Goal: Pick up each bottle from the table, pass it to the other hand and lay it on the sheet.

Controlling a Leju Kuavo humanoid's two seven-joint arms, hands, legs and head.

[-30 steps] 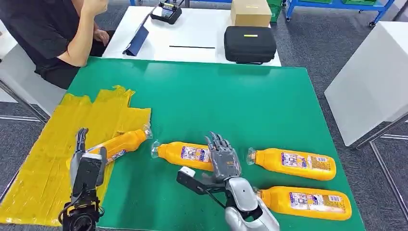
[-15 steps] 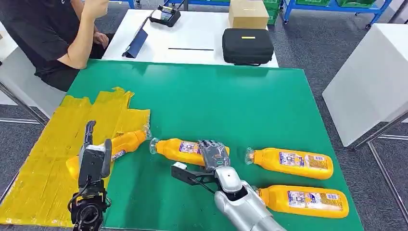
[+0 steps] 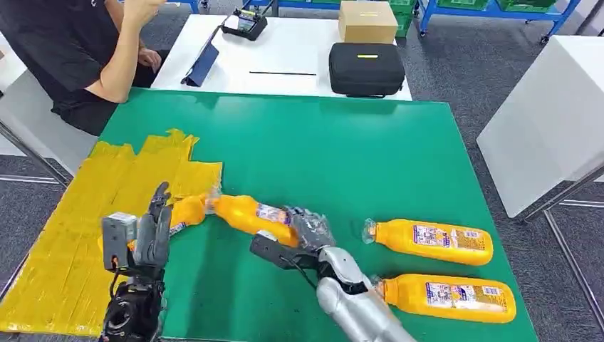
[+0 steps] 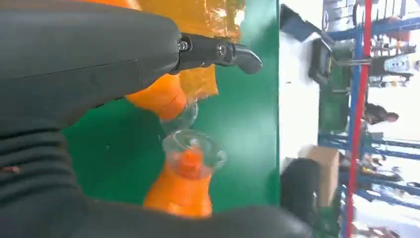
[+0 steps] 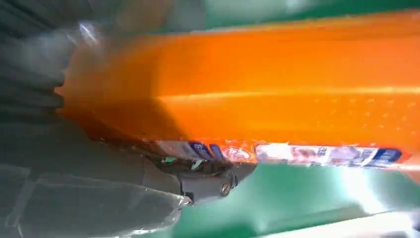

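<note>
So we've got the right hand (image 3: 308, 229) wrapped around an orange bottle (image 3: 249, 214), fingers closed over its label end, and the bottle is tilted with its clear cap pointing toward the yellow sheet (image 3: 78, 235). In the right wrist view that same bottle (image 5: 277, 99) sits tight against the hand (image 5: 99, 163), blurry but clearly gripped. The left hand (image 3: 153, 231) is held up over the sheet's inner edge with its fingers spread and nothing in them; the left wrist view shows one dark finger (image 4: 218, 49) stretched out straight. Right beside it lies another bottle (image 3: 178, 214), partly on the sheet with its cap end poking onto the green table (image 3: 320, 149), and the two caps look nearly touching, though we can't tell if they actually meet. From the left wrist we see both clear caps close together, the held one (image 4: 190, 148) facing the camera. Two more bottles lie flat on the table's right side, one (image 3: 431, 241) farther from the robot and one (image 3: 445, 298) nearer to it. A person (image 3: 78, 50) sits at the far left corner, and a black case (image 3: 367, 69) and a cardboard box (image 3: 367, 20) sit on the white table (image 3: 285, 53) beyond.
</note>
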